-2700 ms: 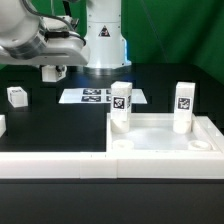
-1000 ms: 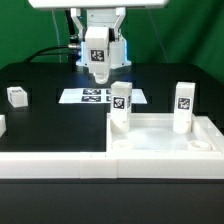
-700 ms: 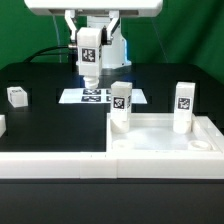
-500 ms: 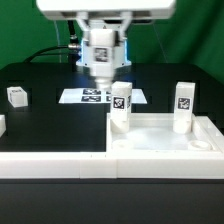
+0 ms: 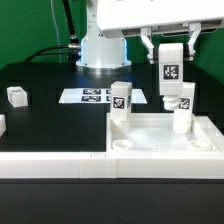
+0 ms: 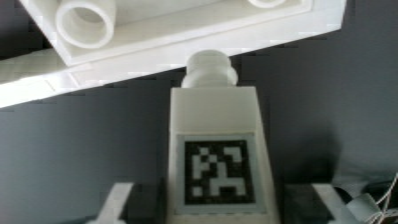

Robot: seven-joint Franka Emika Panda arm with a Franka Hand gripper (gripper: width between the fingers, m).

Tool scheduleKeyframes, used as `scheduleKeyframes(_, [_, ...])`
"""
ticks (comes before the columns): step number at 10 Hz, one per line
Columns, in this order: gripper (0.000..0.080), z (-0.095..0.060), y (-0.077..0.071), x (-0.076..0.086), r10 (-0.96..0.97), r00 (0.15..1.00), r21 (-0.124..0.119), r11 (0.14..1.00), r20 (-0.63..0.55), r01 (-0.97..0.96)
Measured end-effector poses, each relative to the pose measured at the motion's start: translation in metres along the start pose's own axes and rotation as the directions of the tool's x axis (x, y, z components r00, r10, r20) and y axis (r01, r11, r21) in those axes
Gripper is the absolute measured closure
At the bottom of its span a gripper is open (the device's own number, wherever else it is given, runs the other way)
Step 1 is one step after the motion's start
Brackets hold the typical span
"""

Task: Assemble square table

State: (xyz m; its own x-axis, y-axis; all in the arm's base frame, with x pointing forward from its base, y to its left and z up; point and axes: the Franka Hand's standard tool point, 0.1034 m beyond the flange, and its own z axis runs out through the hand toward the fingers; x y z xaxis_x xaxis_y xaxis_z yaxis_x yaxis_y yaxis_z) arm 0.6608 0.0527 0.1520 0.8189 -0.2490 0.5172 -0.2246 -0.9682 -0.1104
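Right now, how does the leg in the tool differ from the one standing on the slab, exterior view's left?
The held leg hangs in the air, clamped in the tool; the standing leg rests on the slab, untouched. The held leg's round peg shows bare at its lower end; the standing leg shows none. Both are white, upright and carry a black-and-white tag.
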Motion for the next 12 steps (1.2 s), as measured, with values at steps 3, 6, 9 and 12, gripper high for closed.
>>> scheduleKeyframes(3, [0.0509,0.002,-0.001,-0.004,-0.003,1.0,-0.001,1.0,0.002,0.003])
scheduleKeyframes(6, [0.0509,0.013,-0.016,-0.024,-0.066,0.998,-0.013,0.998,0.014,0.066])
scheduleKeyframes(9, [0.0509,0.021,-0.026,-0.033,-0.093,0.995,-0.013,0.996,0.025,0.093])
scheduleKeyframes(12, [0.0509,0.031,-0.035,-0.035,-0.099,0.995,-0.008,0.995,0.025,0.099])
